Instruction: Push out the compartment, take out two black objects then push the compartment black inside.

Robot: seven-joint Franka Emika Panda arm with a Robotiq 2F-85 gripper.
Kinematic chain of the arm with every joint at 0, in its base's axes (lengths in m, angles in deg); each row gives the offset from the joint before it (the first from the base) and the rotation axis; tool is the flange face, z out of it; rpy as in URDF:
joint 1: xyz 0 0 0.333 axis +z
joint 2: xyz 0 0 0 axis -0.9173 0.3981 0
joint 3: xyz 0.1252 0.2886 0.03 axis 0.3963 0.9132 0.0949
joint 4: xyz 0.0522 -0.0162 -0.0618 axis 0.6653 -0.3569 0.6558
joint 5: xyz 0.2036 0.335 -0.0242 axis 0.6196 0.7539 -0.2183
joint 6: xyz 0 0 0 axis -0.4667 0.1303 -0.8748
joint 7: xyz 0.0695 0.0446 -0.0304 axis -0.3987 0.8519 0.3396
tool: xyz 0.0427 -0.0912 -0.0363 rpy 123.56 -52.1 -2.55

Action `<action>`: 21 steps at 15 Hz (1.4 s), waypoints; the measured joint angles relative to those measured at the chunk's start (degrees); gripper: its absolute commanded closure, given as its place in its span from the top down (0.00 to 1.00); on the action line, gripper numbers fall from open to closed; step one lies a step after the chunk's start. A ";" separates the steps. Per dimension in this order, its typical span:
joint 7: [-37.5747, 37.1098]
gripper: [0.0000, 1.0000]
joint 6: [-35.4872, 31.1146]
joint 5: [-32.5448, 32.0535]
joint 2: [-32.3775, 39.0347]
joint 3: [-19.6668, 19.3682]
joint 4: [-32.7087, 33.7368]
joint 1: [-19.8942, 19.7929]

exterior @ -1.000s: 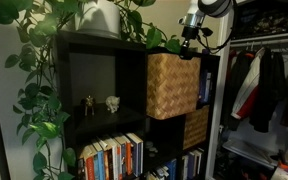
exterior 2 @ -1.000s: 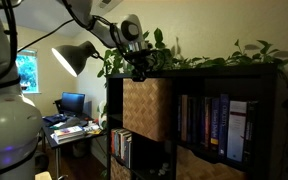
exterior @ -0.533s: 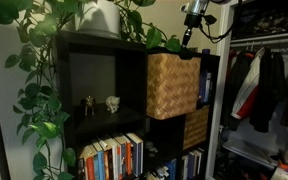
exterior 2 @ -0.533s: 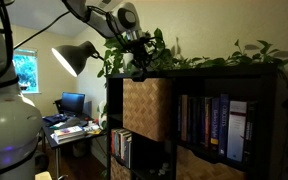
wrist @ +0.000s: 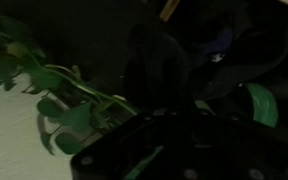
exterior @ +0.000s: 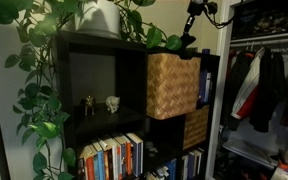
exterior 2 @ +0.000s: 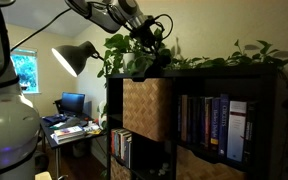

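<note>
The tan woven wicker compartment (exterior: 172, 85) sits in the upper cell of the black shelf unit (exterior: 104, 45) and sticks out a little from its front; it also shows in an exterior view (exterior 2: 147, 108). My gripper (exterior: 193, 16) is high above the compartment's top, among the plant leaves (exterior 2: 151, 30). A long black object (exterior: 188, 40) hangs from it down toward the compartment's top edge. The wrist view is very dark; a black shape (wrist: 164, 75) fills its middle, and the jaws cannot be made out there.
A trailing green plant (exterior: 44, 60) covers the shelf top and side. Small figurines (exterior: 102, 102) stand in the open cell. Books (exterior 2: 212, 125) fill neighbouring cells. A darker woven bin (exterior: 195, 128) sits lower. A desk lamp (exterior 2: 76, 57) and a clothes rack (exterior: 269, 80) stand nearby.
My gripper has risen from the compartment's top edge to well above the shelf, with the black object trailing below it. The compartment has not moved.
</note>
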 measured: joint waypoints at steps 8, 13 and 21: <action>-18.34 0.06 -8.27 -17.46 1.23 0.35 2.57 -5.74; -25.71 0.06 -8.29 -17.89 4.10 -0.35 2.03 -7.17; -31.18 0.41 -18.95 -12.49 8.24 -2.85 0.13 -7.28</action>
